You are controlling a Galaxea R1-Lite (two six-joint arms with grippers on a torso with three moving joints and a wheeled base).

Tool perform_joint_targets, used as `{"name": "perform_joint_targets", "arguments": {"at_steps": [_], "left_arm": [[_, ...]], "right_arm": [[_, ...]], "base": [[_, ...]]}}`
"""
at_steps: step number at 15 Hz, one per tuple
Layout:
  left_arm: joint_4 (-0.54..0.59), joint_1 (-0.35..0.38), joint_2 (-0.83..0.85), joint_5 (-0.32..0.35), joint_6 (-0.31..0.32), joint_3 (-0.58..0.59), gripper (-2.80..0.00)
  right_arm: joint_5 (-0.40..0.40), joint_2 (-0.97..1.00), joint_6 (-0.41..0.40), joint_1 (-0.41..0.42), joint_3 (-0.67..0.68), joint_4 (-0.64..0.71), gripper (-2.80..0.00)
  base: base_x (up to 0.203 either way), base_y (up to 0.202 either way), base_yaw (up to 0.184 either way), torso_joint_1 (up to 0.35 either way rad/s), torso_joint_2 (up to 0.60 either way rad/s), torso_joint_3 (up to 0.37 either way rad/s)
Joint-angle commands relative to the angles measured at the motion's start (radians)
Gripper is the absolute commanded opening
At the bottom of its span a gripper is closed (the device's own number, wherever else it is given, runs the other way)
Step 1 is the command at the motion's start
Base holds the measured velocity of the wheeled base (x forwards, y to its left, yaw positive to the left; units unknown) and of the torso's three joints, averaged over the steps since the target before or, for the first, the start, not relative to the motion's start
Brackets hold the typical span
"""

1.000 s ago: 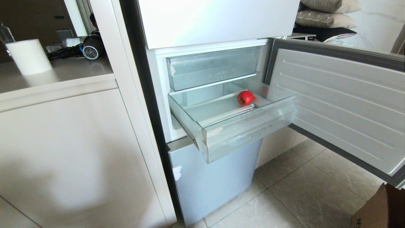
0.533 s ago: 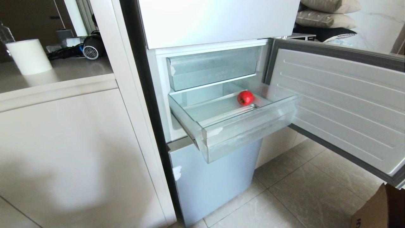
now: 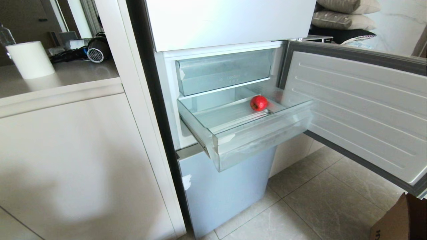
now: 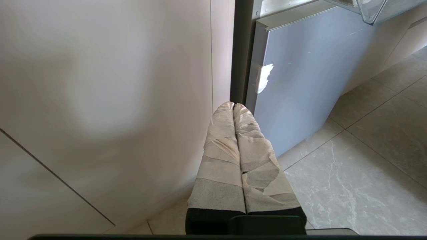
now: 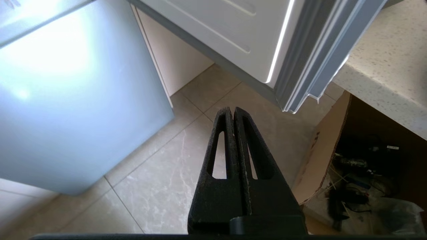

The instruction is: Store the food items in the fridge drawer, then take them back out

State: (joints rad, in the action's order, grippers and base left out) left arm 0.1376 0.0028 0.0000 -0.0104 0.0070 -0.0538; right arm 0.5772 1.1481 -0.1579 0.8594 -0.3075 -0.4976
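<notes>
Inside the pulled-out fridge drawer, toward its rear right, sits the red fruit, resting on the clear floor, apart from the frosted front wall. White tape scraps mark the drawer's front left corner. Above it, the shorter clear bin is pushed in. Fridge door stands swung open to the right; the blue-grey lower panel below the drawer is closed, with a white scrap on its left edge.

Neither arm shows in the head view.

Left gripper: tape-wrapped fingers pressed together, empty, low by the cabinet side and the lower panel's edge.

Right gripper: black fingers pressed together, empty, over the floor tiles beneath the open door's lower corner, near a cardboard box.
</notes>
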Motion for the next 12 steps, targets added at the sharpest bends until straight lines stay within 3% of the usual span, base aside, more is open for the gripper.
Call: {"name": "perform_joint_targets", "arguments": {"at_steps": [1,4,8,12], "left_arm": [[0.000,0.000,0.002,0.000,0.001,0.000,-2.80],[0.000,0.000,0.002,0.000,-0.001,0.000,-2.80],[0.000,0.000,0.002,0.000,0.001,0.000,-2.80],[0.002,0.000,0.002,0.000,-0.001,0.000,-2.80]], "right_arm": [[-0.027,0.010,-0.025,-0.038,0.007,-0.004,-2.80],[-0.038,0.009,-0.046,-0.086,-0.002,-0.007,-2.80],[-0.046,0.030,-0.044,-0.240,-0.081,-0.007,-2.80],[-0.164,0.027,-0.043,-0.348,-0.058,-0.007,-2.80]], "base": [[0.000,0.000,0.000,0.000,0.00,0.000],[0.000,0.000,0.000,0.000,0.00,0.000],[0.000,0.000,0.000,0.000,0.00,0.000],[0.000,0.000,0.000,0.000,0.00,0.000]]}}
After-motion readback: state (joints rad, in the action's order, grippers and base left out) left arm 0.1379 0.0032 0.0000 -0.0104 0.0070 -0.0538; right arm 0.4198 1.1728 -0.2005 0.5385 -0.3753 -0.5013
